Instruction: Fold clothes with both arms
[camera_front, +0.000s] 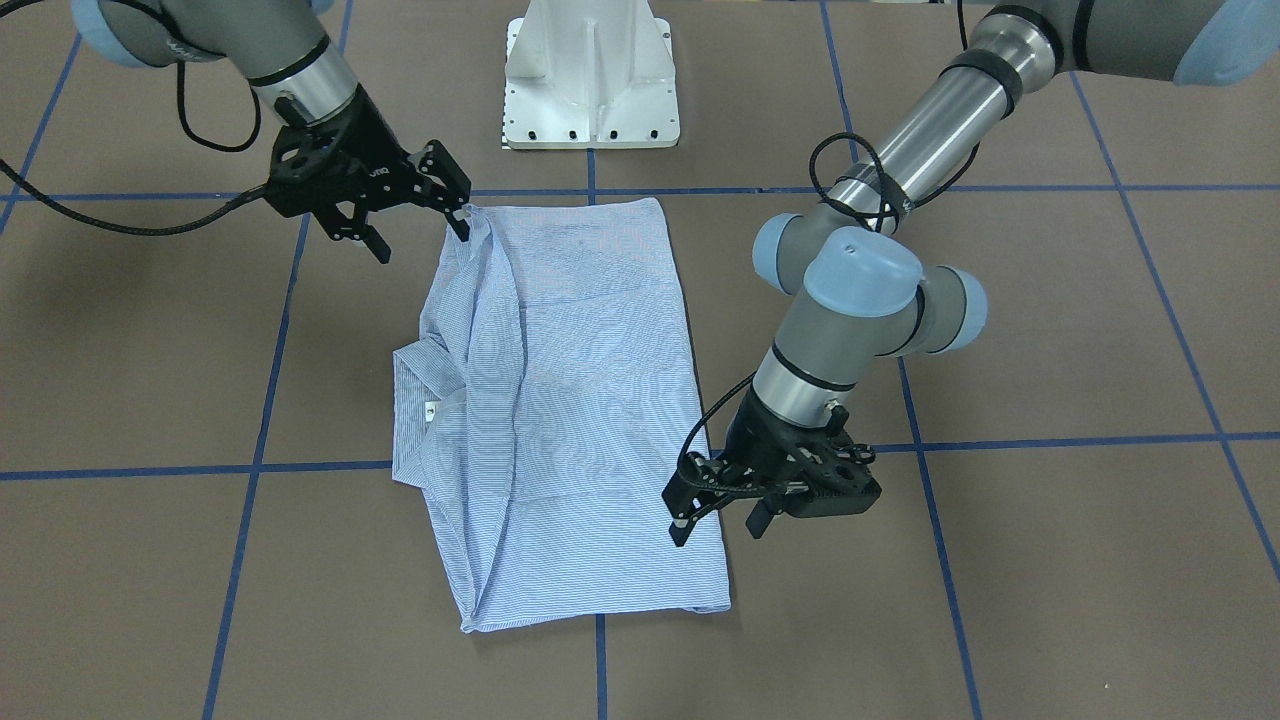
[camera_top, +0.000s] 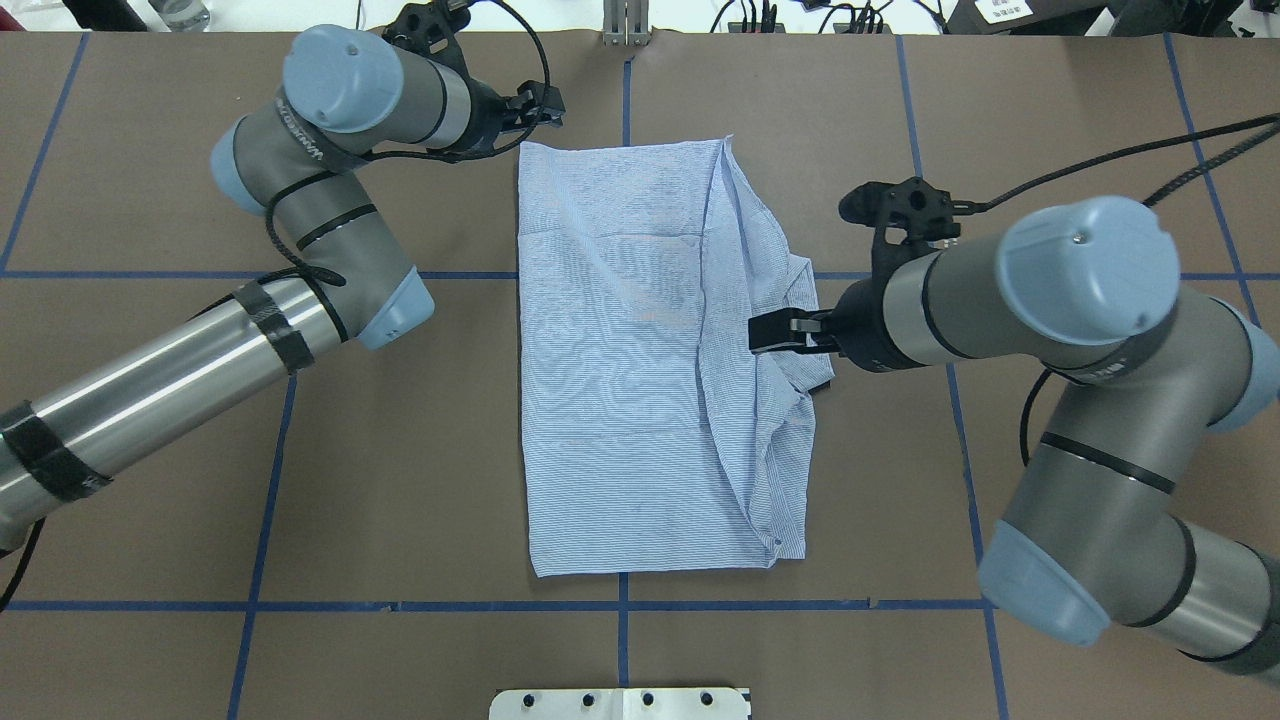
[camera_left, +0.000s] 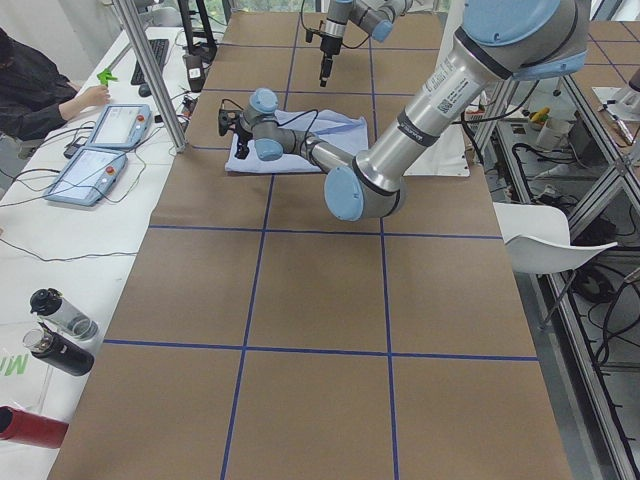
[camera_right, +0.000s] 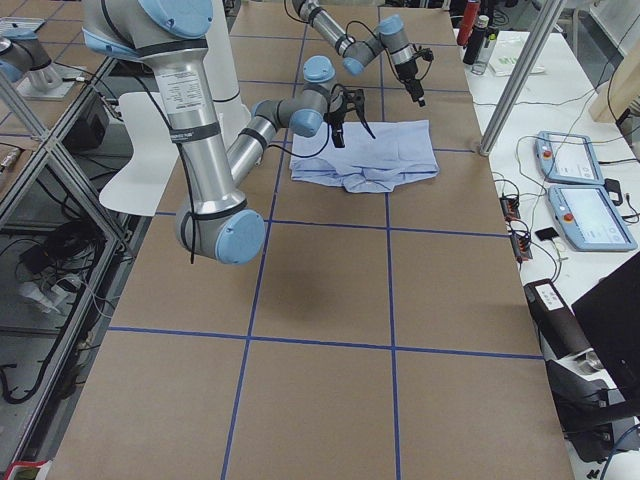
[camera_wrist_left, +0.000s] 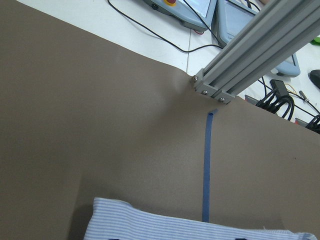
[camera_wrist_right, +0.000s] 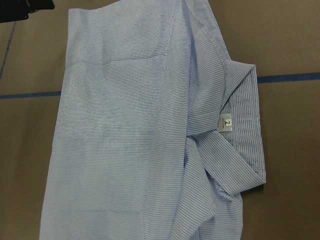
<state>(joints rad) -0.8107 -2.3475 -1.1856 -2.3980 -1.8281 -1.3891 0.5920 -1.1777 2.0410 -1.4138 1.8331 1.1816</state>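
- Nearest the operators' side: the left gripper (camera_front: 718, 522) hangs well above the table at the long edge of the shirt (camera_front: 590, 400), on the side away from the collar (camera_front: 415, 420). Its jaws are apart and hold nothing. One finger is over cloth, the other over bare table (camera_front: 1050, 560). Neither touches the cloth.
- Mid-table: the shirt lies flat as a tidy rectangle with the sleeves tucked in. The collar and neck label (camera_wrist_right: 227, 122) show on one long side.
- Farther back, toward the pedestal base (camera_front: 590, 80): the right gripper (camera_front: 422, 245) is spread and empty by the shirt's collar-side corner. Its wrist view takes in most of the garment, so I judge it raised well clear.
- Step in hand, as I judge it: lining up for a further cross fold, with no grasp made yet.
- Next move calls for both claws to descend onto matching corners, pinch through every layer, then lift and carry together so that the stack does not skew.
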